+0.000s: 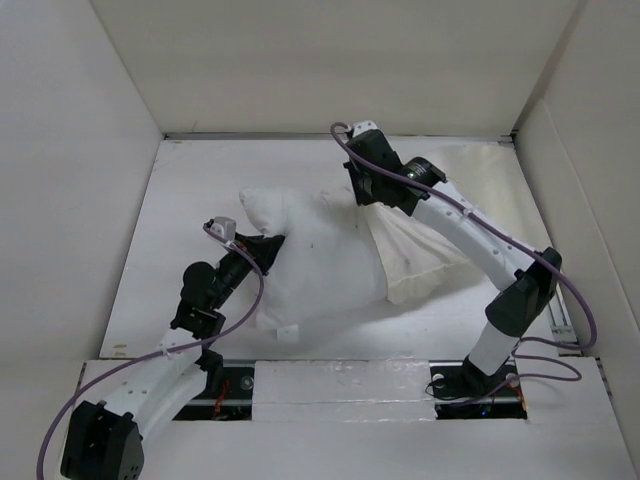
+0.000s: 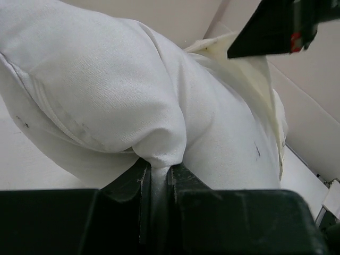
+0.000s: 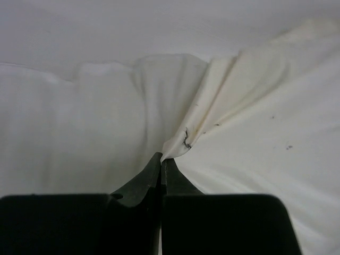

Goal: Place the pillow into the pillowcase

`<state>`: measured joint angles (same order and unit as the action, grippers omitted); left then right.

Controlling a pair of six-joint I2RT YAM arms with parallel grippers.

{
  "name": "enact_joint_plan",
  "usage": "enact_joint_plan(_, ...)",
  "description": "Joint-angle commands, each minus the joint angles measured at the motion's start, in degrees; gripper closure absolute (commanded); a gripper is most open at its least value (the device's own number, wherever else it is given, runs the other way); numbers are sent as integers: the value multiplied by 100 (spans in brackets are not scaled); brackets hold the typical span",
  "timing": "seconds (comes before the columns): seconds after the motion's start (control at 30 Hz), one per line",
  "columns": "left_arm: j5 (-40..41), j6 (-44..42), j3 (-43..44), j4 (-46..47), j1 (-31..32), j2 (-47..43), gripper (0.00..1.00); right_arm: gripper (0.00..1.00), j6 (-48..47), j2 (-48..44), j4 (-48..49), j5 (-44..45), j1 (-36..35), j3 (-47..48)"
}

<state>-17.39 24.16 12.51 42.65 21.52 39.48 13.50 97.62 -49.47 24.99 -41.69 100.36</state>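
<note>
left jaws clamped on pillow [image 1: 320, 265] fabric | right jaws pinched shut on pillowcase [image 1: 425, 268] hem | best: lift hem, push pillow in

White counter [image 1: 190, 200] and two things on it: the pillow [image 1: 320, 265] lies mid-counter, its right end overlapping the cream pillowcase [image 1: 430, 265], which spreads wrinkled toward the far right corner.
</note>
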Motion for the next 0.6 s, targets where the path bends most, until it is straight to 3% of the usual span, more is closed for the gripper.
enact_joint_plan(0.0, -571, -70, 383, 533, 54, 95, 100, 100, -233, 11, 579, -1638, -357, 1106)
enact_joint_plan(0.03, -634, -9, 505, 533, 115, 182, 100, 100, -286, 133, 631, -2169, -357, 1579)
enact_joint_plan(0.07, -634, -8, 567, 533, 116, 182, 100, 100, -286, 212, 684, -3297, -227, 1801)
enact_joint_plan(0.1, -634, -8, 568, 533, 203, 235, 100, 100, -286, 309, 685, -3308, -225, 2021)
enact_joint_plan(0.13, -634, -8, 655, 533, 256, 235, 100, 100, -234, 414, 685, -4413, -173, 2223)
enact_joint_plan(0.23, -503, 53, 726, 533, 318, 235, 100, 100, -58, 705, 806, -5729, -233, 2682)
enact_joint_plan(0.3, -380, 53, 788, 533, 318, 174, 100, 100, 82, 705, 1174, -6136, -296, 2149)
enact_joint_plan(0.37, -248, 114, 788, 533, 318, 103, 100, 100, 468, 329, 2298, -6601, -348, 1289)
enact_joint_plan(0.4, -248, 115, 788, 533, 318, 16, 100, 100, 470, 240, 2537, -6604, -348, 528)
enact_joint_plan(0.47, -248, 167, 788, 533, 318, -72, 100, 100, 400, 187, 2601, -5976, -348, 39)
enact_joint_plan(0.57, -248, 220, 788, 533, 318, -231, 100, 100, 181, 300, 2680, -5787, -287, -630)
